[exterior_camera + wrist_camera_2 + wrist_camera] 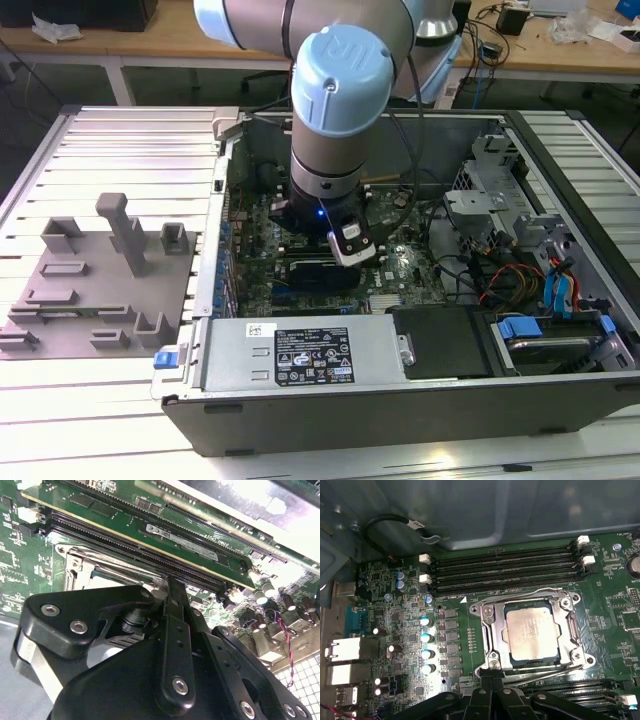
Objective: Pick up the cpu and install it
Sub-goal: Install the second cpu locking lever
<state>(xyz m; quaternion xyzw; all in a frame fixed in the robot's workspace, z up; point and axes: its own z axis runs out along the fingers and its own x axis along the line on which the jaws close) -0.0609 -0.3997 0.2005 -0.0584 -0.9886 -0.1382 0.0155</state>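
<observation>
The cpu point(532, 630), a pale silver square, lies flat inside the metal-framed socket point(485, 625) on the green motherboard in the first wrist view. My gripper point(492, 676) hovers just beside the socket's edge, fingers together with nothing between them, apart from the cpu. In the second wrist view the black gripper linkage point(170, 645) covers most of the socket frame point(75, 565). The exterior view has my arm point(340, 120) reaching straight down into the open computer case point(400, 400), over the middle of the board.
Memory slots point(505, 565) run along the socket's far side, and a fitted memory stick point(190, 540) lies close by. A grey plastic tray point(100, 290) with upright blocks sits at the exterior view's left. Power supply point(300, 350), drive cage point(490, 190) and cables point(500, 275) crowd the case.
</observation>
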